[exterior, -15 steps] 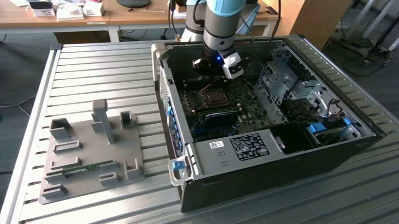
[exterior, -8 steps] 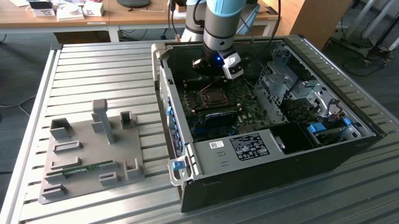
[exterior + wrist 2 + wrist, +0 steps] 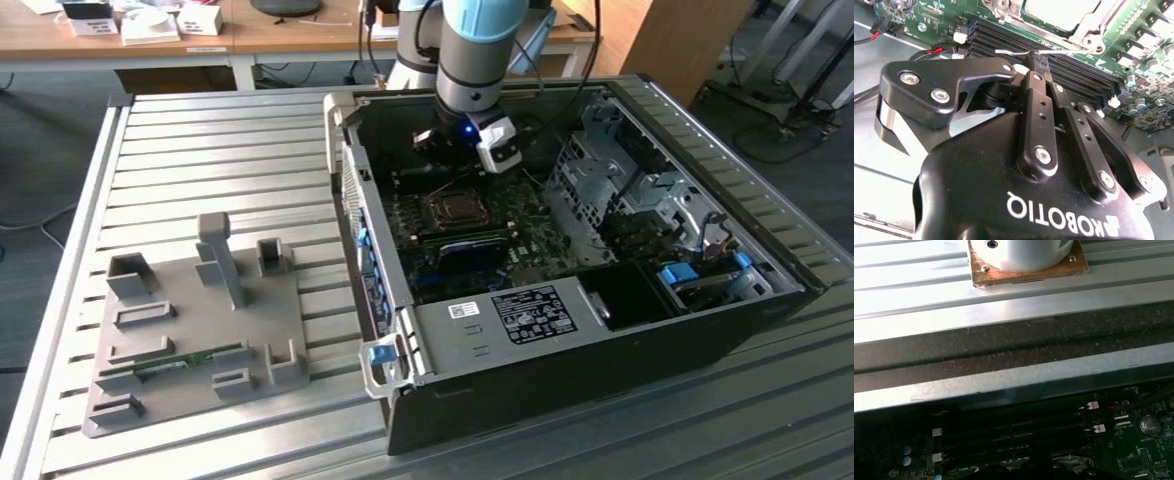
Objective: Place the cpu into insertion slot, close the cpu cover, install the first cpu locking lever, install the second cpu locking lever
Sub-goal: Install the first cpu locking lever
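gripper [image 3: 1037, 58] closed beside locking lever [image 3: 1005, 51], white case label [image 3: 534, 312]

In the exterior view the slatted table [image 3: 200, 150] is lit unevenly, brighter on the left, while the inside of the computer case [image 3: 400, 130] is left in shadow. In the first wrist view the table is washed out by glare and the motherboard [image 3: 1134, 450] is left dim. In the second wrist view pale highlights are caught on the black gripper [image 3: 1036, 57].
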{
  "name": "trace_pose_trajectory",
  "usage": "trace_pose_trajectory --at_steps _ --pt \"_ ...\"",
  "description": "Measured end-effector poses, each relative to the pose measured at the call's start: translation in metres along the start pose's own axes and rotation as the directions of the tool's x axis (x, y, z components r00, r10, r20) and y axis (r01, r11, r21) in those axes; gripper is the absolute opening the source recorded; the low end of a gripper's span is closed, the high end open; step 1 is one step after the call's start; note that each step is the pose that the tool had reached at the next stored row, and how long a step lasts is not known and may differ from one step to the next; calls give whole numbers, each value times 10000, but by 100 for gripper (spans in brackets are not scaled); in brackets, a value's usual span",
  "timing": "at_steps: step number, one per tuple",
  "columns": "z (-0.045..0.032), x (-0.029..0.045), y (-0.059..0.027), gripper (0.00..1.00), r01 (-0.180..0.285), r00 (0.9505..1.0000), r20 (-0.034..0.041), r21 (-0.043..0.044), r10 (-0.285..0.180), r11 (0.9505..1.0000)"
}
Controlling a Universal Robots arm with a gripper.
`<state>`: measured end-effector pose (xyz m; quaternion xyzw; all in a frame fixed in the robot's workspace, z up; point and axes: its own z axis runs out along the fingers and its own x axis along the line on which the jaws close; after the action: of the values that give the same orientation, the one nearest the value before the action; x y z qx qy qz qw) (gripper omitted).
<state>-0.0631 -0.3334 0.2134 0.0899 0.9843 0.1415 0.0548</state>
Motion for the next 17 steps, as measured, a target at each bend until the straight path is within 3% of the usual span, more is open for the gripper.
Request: trace_pose_trajectory --at_steps 17 --pt "41 -25 1 11 1 10000 0 0 -1 10000"
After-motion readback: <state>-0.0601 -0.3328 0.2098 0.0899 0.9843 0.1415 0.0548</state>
